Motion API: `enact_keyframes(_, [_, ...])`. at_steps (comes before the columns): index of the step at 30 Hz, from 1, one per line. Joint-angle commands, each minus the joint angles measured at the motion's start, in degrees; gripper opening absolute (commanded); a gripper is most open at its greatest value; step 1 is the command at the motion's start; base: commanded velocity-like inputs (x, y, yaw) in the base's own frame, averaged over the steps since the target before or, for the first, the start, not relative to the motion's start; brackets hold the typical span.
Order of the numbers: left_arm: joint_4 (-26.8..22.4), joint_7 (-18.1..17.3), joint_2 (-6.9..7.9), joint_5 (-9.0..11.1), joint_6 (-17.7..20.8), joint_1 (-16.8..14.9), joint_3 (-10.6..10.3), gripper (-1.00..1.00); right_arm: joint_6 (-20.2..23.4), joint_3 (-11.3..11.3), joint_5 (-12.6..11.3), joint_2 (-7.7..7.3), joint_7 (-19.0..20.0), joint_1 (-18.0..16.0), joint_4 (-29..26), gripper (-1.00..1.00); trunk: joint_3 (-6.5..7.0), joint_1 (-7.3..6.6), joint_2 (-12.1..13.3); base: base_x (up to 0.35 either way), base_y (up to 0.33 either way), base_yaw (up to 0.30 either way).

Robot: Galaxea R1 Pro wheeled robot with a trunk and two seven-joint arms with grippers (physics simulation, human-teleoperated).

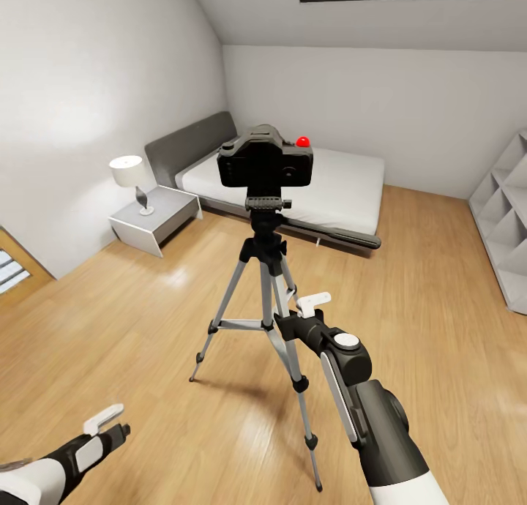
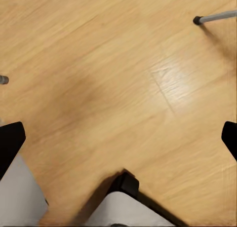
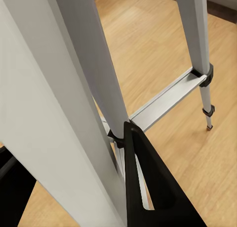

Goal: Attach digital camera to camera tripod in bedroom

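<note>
**Camera seated on the tripod head — task looks all but done**

Head view: the digital camera [image 1: 265, 165] sits upright on the head plate of the camera tripod [image 1: 267, 285], centre frame, red button at its upper right. No gap shows between camera base and plate; I judge the mount made, though I cannot confirm it is locked. The pan handle sticks out to the right. Behind: the bed [image 1: 322, 186], and a nightstand [image 1: 155, 219] with a lamp [image 1: 130, 179] at left. My right gripper [image 1: 307, 309] is below the camera, right beside a tripod leg, black fingers closed around it. My left gripper [image 1: 110, 424] hangs low in the lower left corner, well apart from the tripod, fingers spread and empty.

Left wrist view: bare wood floor [image 2: 118, 89]; one tripod foot at upper right, the tip of something else at the left edge.

Right wrist view: tripod legs and cross brace very close, filling the left half. Remaining, I reckon: let go of the leg, then back the right arm clear without nudging a leg.
</note>
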Motion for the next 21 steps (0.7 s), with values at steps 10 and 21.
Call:
enact_keyframes(10, [0.0, 2.9, -2.77, -5.5, -0.5, 8.6, -0.5, 1.00, 0.2, 0.0, 1.4, 0.02, 0.4, 0.0, 0.1, -1.00, -0.10, 0.04, -0.1, 0.000, 0.000, 0.000])
enact_keyframes(21, [0.0, 3.2, -3.04, -7.1, 2.2, 14.9, -0.5, 1.00, 0.3, -0.2, 1.4, 0.02, 0.4, 0.0, 0.1, -1.00, -0.10, 0.04, -0.1, 0.000, 0.000, 0.000])
